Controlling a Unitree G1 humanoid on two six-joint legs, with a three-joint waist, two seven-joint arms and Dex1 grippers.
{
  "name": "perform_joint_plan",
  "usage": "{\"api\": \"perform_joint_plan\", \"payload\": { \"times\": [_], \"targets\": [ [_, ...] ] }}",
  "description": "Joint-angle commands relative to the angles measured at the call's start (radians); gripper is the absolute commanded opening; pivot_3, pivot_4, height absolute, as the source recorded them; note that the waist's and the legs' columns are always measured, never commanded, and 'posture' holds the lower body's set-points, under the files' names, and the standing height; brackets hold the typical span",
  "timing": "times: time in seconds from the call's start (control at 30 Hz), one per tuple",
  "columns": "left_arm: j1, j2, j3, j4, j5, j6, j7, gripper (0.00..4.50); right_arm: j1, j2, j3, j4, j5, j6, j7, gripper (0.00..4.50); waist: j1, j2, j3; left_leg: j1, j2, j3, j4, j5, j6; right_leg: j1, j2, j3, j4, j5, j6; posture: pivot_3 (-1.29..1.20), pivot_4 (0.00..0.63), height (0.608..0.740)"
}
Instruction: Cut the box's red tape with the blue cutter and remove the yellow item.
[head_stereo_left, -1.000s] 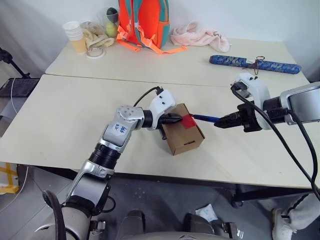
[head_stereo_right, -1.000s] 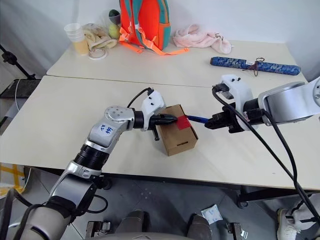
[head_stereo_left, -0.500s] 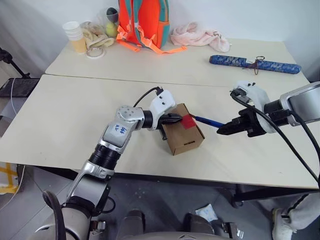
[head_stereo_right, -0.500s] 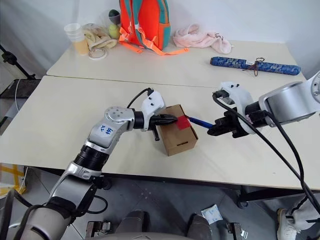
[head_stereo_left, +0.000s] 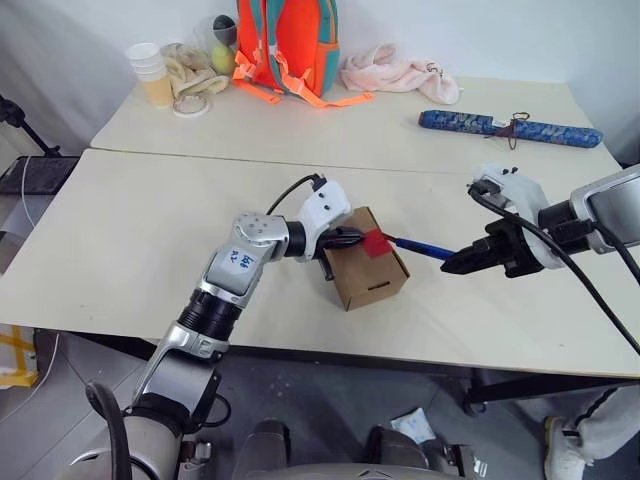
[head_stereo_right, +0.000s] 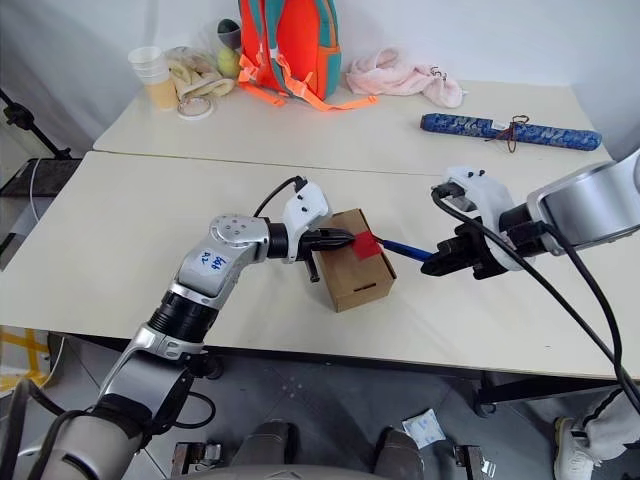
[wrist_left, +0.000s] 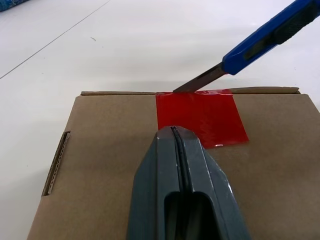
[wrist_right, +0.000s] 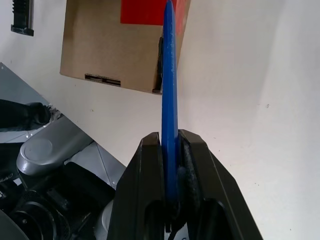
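The left gripper (head_stereo_left: 357, 238) rests with fingers together on top of the box (head_stereo_left: 366, 260), just beside the red tape (head_stereo_left: 376, 243). Beyond the tape, the blue cutter (head_stereo_left: 420, 246) slants from the tape's far edge to the right gripper (head_stereo_left: 452, 265), which clamps its other end.

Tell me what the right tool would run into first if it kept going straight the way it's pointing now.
Most likely the box. The right tool holds the blue cutter, whose blade already meets the red tape at the box's top edge, so the cutter would hit first. Depth is uncertain.
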Motion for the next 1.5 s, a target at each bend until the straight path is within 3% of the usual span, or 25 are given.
{"api": "perform_joint_plan", "payload": {
  "times": [0.03, 0.43, 0.67, 0.9, 0.97, 1.07, 1.13, 1.3, 1.4, 1.5],
  "targets": [
    [0.055, 0.003, -0.055, 0.043, 0.028, 0.049, -0.006, 0.00, 0.004, -0.044, 0.014, -0.039, 0.025, 0.027, 0.043, 0.14, 0.000, 0.000, 0.000, 0.000, 0.000, 0.000, 0.000, 0.000, 0.000, 0.000, 0.000, 0.000, 0.000, 0.000, 0.000, 0.00, 0.150, 0.740],
    [0.069, 0.003, -0.058, 0.030, 0.026, 0.050, -0.006, 0.00, 0.030, -0.129, 0.013, -0.117, 0.025, 0.003, 0.141, 0.14, -0.001, 0.000, 0.000, 0.000, 0.000, 0.000, 0.000, 0.000, 0.000, 0.000, 0.000, 0.000, 0.000, 0.000, 0.000, 0.00, 0.150, 0.740],
    [0.068, 0.038, -0.035, 0.027, 0.008, -0.008, -0.054, 0.00, 0.055, -0.255, -0.134, -0.139, 0.025, -0.029, 0.245, 0.14, -0.002, 0.000, 0.000, 0.000, 0.000, 0.001, 0.000, -0.001, 0.000, -0.001, 0.000, 0.000, -0.001, 0.000, 0.000, 0.00, 0.150, 0.740],
    [0.033, 0.067, 0.014, 0.056, -0.029, -0.071, -0.125, 0.00, 0.219, -0.343, -0.340, -0.146, -0.016, -0.091, 0.303, 0.14, -0.007, 0.000, 0.000, 0.000, 0.001, 0.003, -0.001, -0.001, -0.001, -0.002, 0.000, 0.001, -0.001, 0.000, 0.000, 0.00, 0.150, 0.740],
    [0.023, 0.069, 0.035, 0.068, -0.048, -0.106, -0.150, 0.00, 0.338, -0.322, -0.441, -0.116, -0.108, -0.158, 0.305, 0.14, -0.006, 0.000, 0.000, 0.000, 0.002, 0.003, -0.001, -0.001, -0.001, -0.003, 0.001, 0.002, -0.001, 0.000, 0.000, 0.00, 0.150, 0.740],
    [0.014, 0.071, 0.092, 0.076, -0.109, -0.208, -0.215, 0.00, 0.763, -0.207, -0.620, -0.086, -0.545, -0.511, 0.454, 0.14, -0.003, -0.006, -0.001, 0.000, 0.003, 0.005, 0.001, -0.001, -0.001, -0.003, 0.001, 0.001, 0.000, 0.000, 0.000, 0.00, 0.150, 0.740],
    [0.005, 0.080, 0.122, 0.077, -0.141, -0.221, -0.243, 0.00, 0.944, -0.130, -0.650, -0.080, -0.805, -0.776, 0.554, 0.14, 0.006, -0.007, -0.001, -0.001, 0.003, 0.009, 0.001, -0.001, 0.000, -0.003, 0.000, 0.001, 0.000, 0.001, 0.001, 0.00, 0.150, 0.740],
    [-0.013, 0.125, 0.170, 0.091, -0.161, -0.220, -0.258, 0.00, 0.990, 0.050, -0.630, 0.102, -1.143, -1.072, 0.628, 0.14, -0.008, 0.005, 0.000, -0.004, 0.003, 0.014, 0.001, -0.001, 0.000, -0.007, -0.002, 0.001, -0.001, 0.001, 0.002, 0.00, 0.150, 0.740],
    [0.006, 0.170, 0.203, 0.065, -0.176, -0.203, -0.258, 0.00, 0.964, 0.146, -0.662, 0.203, -1.255, -1.205, 0.647, 0.14, -0.023, 0.005, 0.000, -0.002, 0.005, 0.014, 0.000, -0.001, 0.000, -0.006, 0.000, 0.001, 0.000, 0.001, 0.002, 0.00, 0.150, 0.740],
    [0.051, 0.224, 0.227, 0.030, -0.186, -0.195, -0.261, 0.00, 0.955, 0.191, -0.699, 0.262, -1.311, -1.226, 0.688, 0.14, -0.036, 0.005, 0.000, -0.001, 0.005, 0.015, -0.001, -0.001, 0.000, -0.006, 0.000, 0.001, 0.000, 0.001, 0.002, 0.00, 0.150, 0.740]
  ]
}}
